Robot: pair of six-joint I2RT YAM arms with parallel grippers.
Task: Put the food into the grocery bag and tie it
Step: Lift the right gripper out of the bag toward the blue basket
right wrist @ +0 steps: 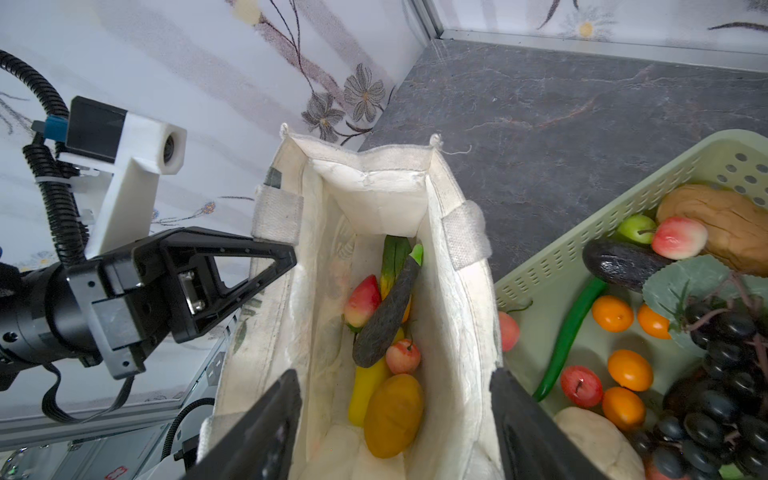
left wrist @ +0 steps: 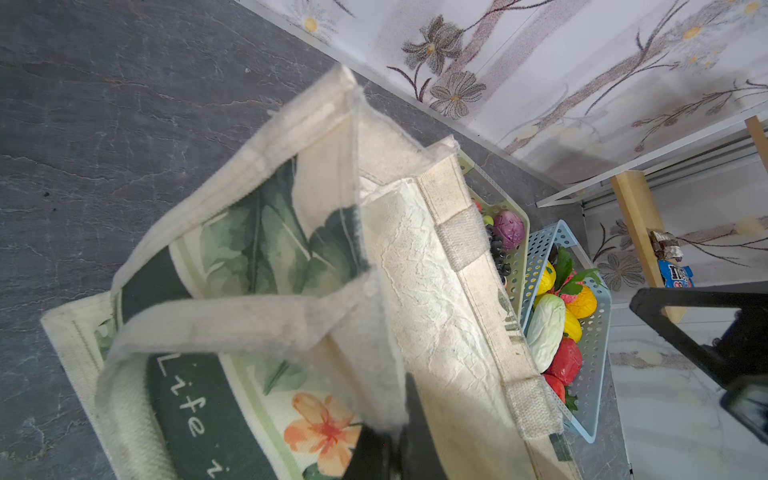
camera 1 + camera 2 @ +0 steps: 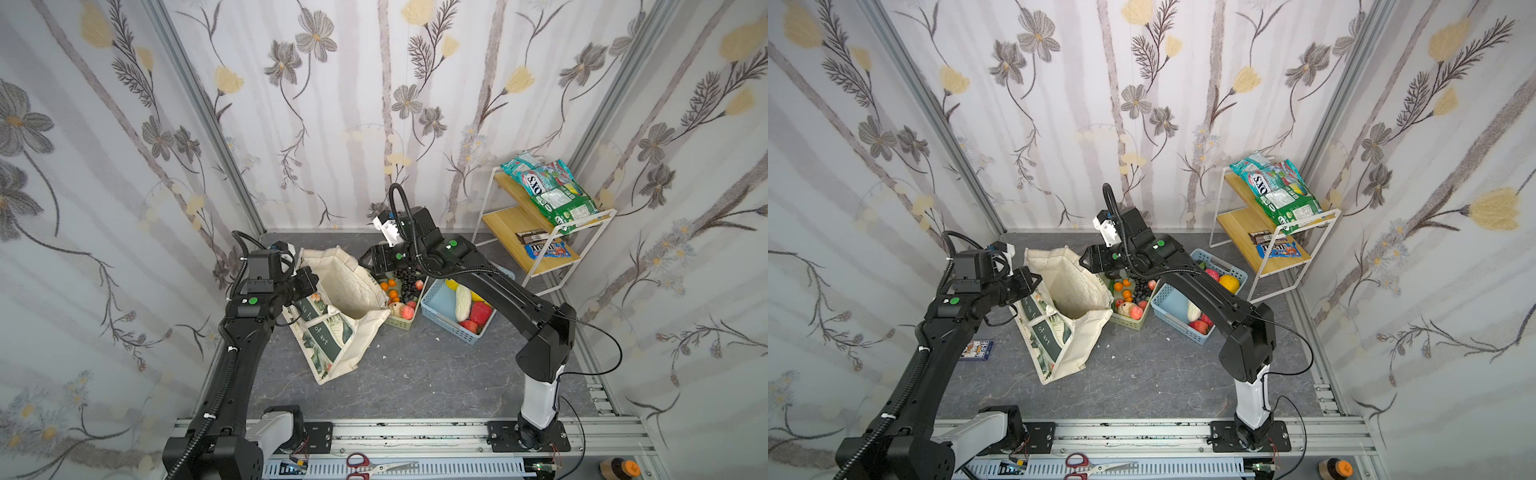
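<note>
Your left gripper (image 1: 286, 255) pinched shut on grocery bag (image 1: 365, 158) rim, tips buried under cloth in left wrist view. Your right gripper (image 1: 395, 374) spread wide above bag mouth, empty. Food (image 1: 392, 415) heaped at bag bottom, lower pieces hidden. Green basket (image 3: 405, 322) just beside bag's right wall; bare tabletop (image 3: 415, 374) open in front.

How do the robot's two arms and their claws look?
Both the left arm and the right arm are black, with white lowest segments, ribbed black cable hoses fastened by white ties, and round green stickers at the joints. Each wrist carries a white camera mount. The left claw and right claw have black, triangular, hollow fingers.
</note>
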